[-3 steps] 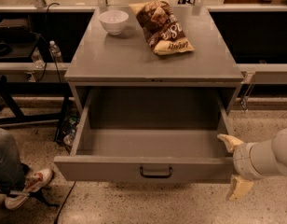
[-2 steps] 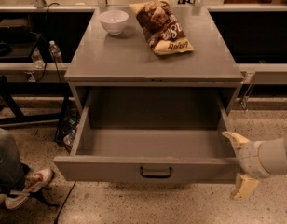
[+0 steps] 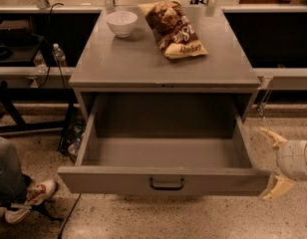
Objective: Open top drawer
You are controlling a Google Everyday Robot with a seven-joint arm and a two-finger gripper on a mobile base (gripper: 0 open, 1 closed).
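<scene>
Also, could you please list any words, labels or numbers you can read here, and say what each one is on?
On the chip bag: white lettering, too blurred to read.
On the top drawer and the bowl: no text visible.
The gripper, open beside the drawer's right front corner: no markings visible.

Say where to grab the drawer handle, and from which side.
Grip the bar handle at its middle, from the front, one finger above and one below: it lies horizontal and stands off the drawer front. The gripper is open, beside the drawer's right front corner, holding nothing.
</scene>
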